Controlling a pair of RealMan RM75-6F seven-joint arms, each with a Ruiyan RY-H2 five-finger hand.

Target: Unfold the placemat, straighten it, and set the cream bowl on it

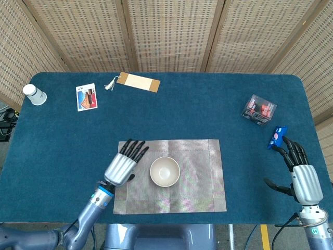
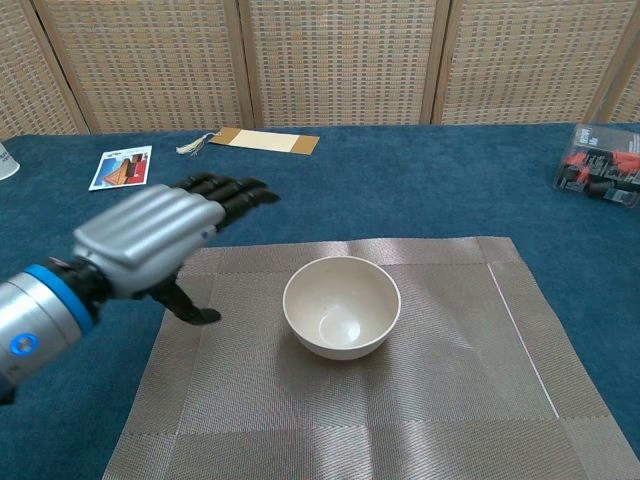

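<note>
The cream bowl stands upright on the grey woven placemat, which lies flat and unfolded near the table's front edge. My left hand hovers over the mat's left border, fingers spread, holding nothing, a short gap left of the bowl. My right hand hovers near the table's right front corner, fingers apart and empty; the chest view does not show it.
A clear box with red parts and a small blue item lie at the right. A tan tag, a picture card and a white paper cup sit along the back left.
</note>
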